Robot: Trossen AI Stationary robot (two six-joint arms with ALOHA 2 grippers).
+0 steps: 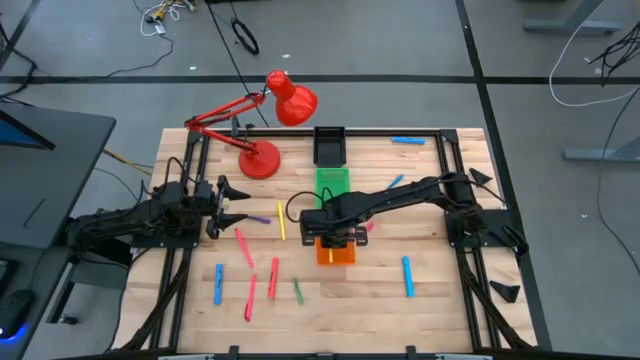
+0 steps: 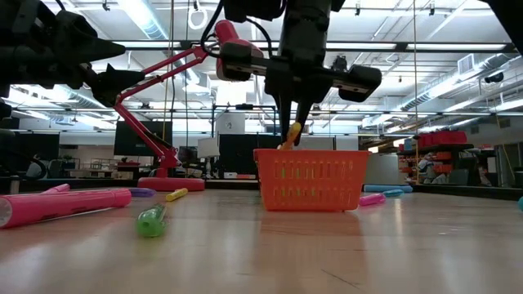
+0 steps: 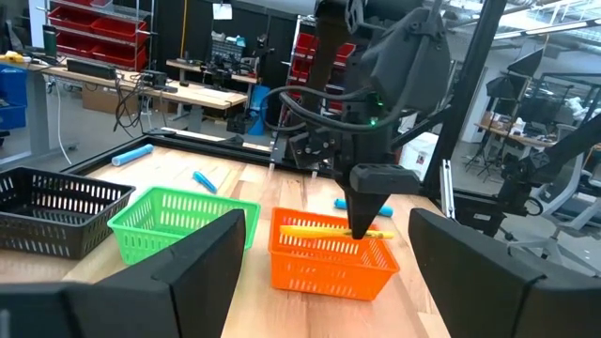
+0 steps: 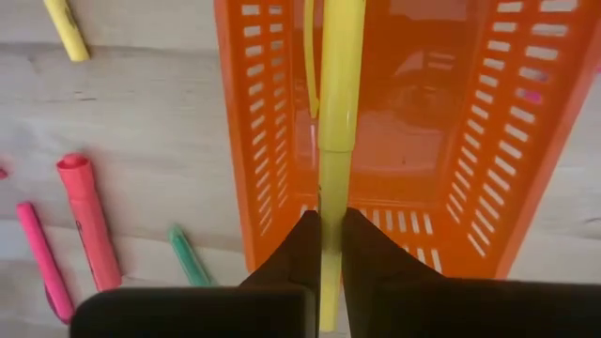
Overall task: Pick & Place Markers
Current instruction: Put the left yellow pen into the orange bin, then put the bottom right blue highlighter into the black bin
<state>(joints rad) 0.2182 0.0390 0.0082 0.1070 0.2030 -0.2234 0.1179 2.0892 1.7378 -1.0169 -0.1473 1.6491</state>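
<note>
My right gripper [image 1: 334, 238] hangs over the orange tray [image 1: 345, 258], pointing steeply down and shut on a yellow marker [image 4: 338, 113]. The marker lies about level, just above the tray's rim [image 2: 310, 152]. Loose markers lie on the wooden table: a yellow one [image 1: 281, 222], pink ones [image 1: 243, 248], a red one [image 1: 273, 277], a green one [image 1: 298, 291] and blue ones [image 1: 218, 283]. My left gripper [image 1: 228, 205] waits at the table's left side, open and level, with nothing between its fingers [image 3: 202, 268]. My right gripper pinches the yellow marker's barrel [image 4: 326, 221] between its two fingers, nearer one end than the middle. The fingers come from above, pointing down, and lie across the marker. The marker [image 3: 324, 227] is lifted clear, roughly level, with its long part over the orange tray.
A green tray [image 1: 333, 182] and a black tray [image 1: 329, 145] stand in a row behind the orange one. A red desk lamp [image 1: 262, 158] stands at the far left. More blue markers [image 1: 408, 277] lie on the right half, one [image 1: 407, 140] at the far edge.
</note>
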